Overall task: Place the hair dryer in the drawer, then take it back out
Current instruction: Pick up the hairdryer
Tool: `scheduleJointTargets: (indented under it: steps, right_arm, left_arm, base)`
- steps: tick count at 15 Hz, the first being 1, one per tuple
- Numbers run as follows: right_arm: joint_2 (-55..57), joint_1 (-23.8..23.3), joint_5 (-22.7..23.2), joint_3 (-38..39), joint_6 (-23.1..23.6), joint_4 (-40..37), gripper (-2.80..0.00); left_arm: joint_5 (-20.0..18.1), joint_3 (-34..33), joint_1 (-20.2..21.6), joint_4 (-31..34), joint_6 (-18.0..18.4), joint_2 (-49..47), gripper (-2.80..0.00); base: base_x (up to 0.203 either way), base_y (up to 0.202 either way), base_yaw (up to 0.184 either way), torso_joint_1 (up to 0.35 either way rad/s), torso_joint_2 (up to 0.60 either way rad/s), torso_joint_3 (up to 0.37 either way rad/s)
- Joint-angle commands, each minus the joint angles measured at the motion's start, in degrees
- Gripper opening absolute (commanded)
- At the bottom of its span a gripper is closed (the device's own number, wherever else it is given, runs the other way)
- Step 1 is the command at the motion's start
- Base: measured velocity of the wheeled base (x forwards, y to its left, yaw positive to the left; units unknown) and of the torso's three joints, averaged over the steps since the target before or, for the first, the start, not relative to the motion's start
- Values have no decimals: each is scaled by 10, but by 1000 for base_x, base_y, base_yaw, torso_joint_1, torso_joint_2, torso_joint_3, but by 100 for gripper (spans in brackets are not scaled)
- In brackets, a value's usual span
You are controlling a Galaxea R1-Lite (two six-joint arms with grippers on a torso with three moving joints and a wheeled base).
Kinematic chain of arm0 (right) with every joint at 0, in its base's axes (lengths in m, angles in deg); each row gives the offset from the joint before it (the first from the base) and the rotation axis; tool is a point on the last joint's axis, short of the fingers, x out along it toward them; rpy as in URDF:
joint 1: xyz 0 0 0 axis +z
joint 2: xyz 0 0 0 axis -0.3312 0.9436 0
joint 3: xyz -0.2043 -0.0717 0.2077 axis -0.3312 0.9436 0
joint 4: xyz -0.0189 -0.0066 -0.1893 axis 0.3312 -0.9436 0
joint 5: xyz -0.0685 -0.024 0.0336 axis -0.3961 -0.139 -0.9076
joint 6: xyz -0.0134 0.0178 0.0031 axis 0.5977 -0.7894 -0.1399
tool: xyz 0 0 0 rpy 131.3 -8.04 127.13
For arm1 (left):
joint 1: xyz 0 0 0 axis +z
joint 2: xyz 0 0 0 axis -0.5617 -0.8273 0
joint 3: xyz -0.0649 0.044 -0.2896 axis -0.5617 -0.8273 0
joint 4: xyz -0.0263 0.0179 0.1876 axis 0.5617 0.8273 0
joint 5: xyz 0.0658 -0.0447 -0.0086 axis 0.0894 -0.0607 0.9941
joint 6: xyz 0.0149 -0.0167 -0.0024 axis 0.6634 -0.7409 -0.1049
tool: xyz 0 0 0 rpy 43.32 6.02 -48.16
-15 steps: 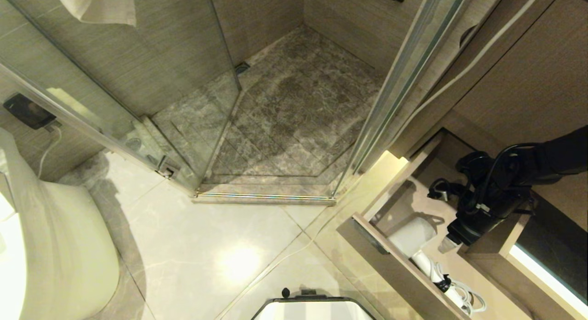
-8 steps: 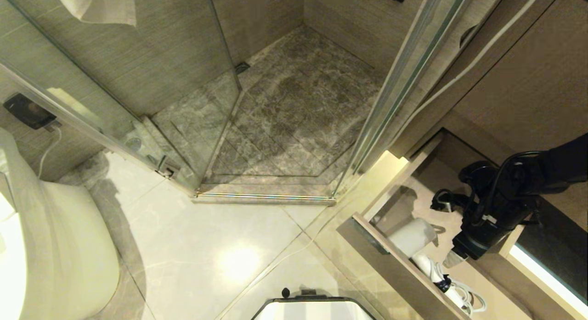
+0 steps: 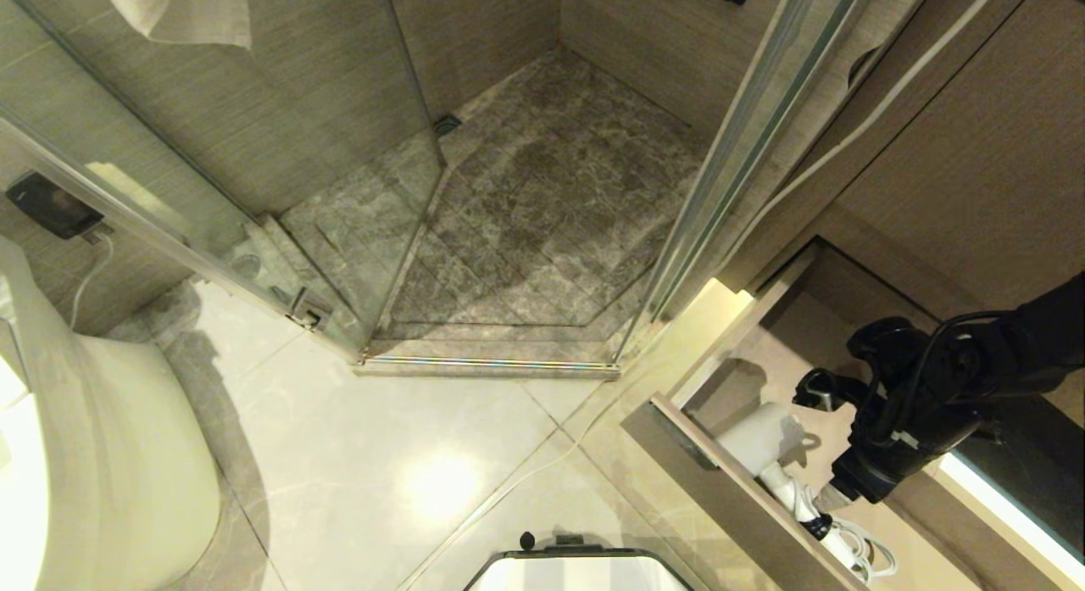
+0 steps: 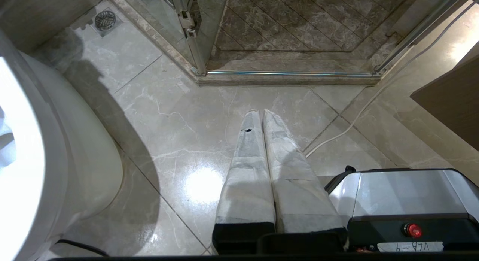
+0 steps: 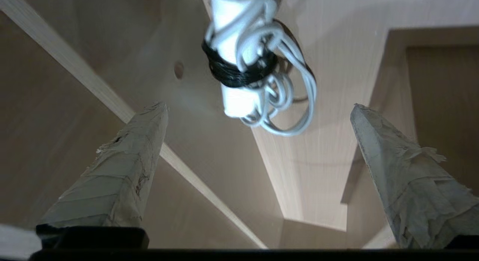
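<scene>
the shower floor [image 3: 542, 209], dark mottled stone behind glass panels, fills the upper centre of the head view. the pale bathroom floor [image 3: 381, 455] takes the lower centre, with a bright reflection on its tiles. the toilet [image 3: 93, 455], white and rounded, occupies the lower left of the frame. the drawer [image 3: 720, 481] stands pulled open at the lower right, its beige wood-grain front running diagonally toward the bottom edge and its light wooden bottom exposed. my right arm [image 3: 1000, 362], black, enters from the right edge and reaches over the open drawer. the hair dryer [image 3: 763, 443] lies inside the drawer just behind the front panel, fat white barrel toward the upper left, handle pointing toward the lower right; its coiled white cord [image 3: 860, 553], bound by a dark band, is bunched at the handle's end. my right gripper [image 3: 835, 493] hangs over the drawer just beside the handle; in the right wrist view its two taped fingers [image 5: 123, 171] are spread wide and hold nothing, and the handle's end and cord appear beyond their tips, apart from both. my left gripper [image 4: 261, 113] is parked low over the pale floor, seen in the left wrist view only, its fingers [image 4: 249, 171] pressed together, beside the corner of my base [image 4: 404, 193].
</scene>
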Motion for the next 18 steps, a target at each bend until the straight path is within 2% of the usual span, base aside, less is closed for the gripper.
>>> scheduleJointTargets:
  steps: [1,18]
  right_arm:
    - [3,8,2,19,0,25,0]
    - [101,30,14,22,-1,182,0]
  left_arm:
    - [-1,0,0,0,1,-1,-280]
    - [0,0,0,0,0,-1,-280]
  base:
    - [0,0,0,0,0,0]
    - [0,0,0,0,0,0]
